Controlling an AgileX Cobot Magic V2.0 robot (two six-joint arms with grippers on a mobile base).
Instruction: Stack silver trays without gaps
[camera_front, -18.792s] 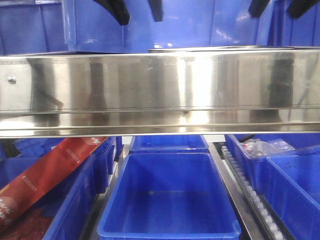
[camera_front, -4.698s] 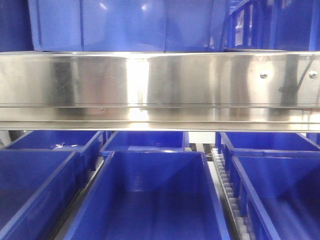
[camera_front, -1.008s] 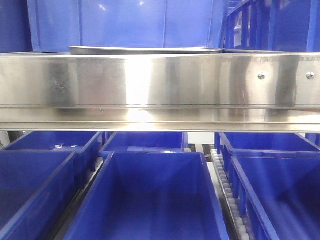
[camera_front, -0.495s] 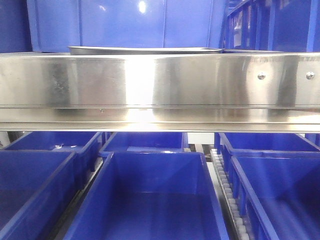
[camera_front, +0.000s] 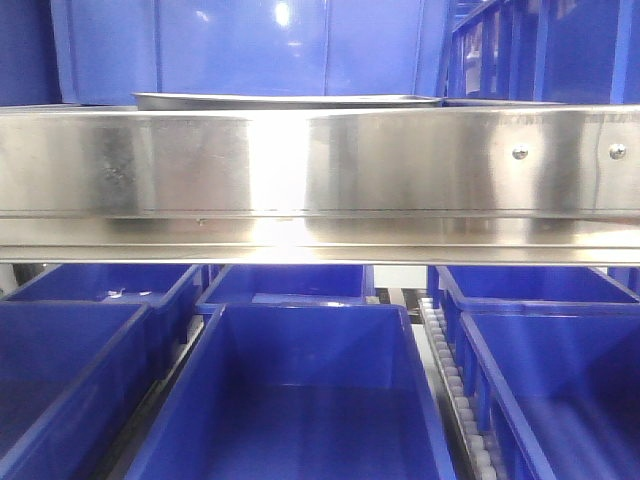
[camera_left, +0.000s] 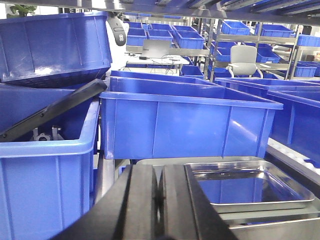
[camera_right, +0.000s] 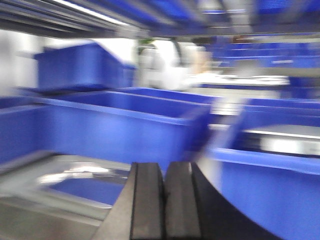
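In the front view a silver tray (camera_front: 290, 100) shows edge-on as a thin strip just above the steel rail. In the left wrist view silver trays (camera_left: 240, 172) sit nested at the lower right, with a lower tray's rim (camera_left: 270, 220) showing beneath the top one. My left gripper (camera_left: 159, 172) is shut and empty, just left of these trays. In the blurred right wrist view a silver tray (camera_right: 60, 175) lies at the lower left. My right gripper (camera_right: 163, 167) is shut and empty, to the right of it.
A broad steel rail (camera_front: 320, 170) with screws crosses the front view. Deep blue bins (camera_front: 300, 390) stand below it and a blue bin (camera_front: 250, 45) above it. Blue bins (camera_left: 185, 120) stand behind the trays and another (camera_left: 45, 170) to their left. A blue bin (camera_right: 270, 190) stands right of my right gripper.
The tray's edge, absent above the rail 4.7 s ago, has shown there for the last second. Over that second the front view shifts only slightly. The right wrist view is motion-blurred.
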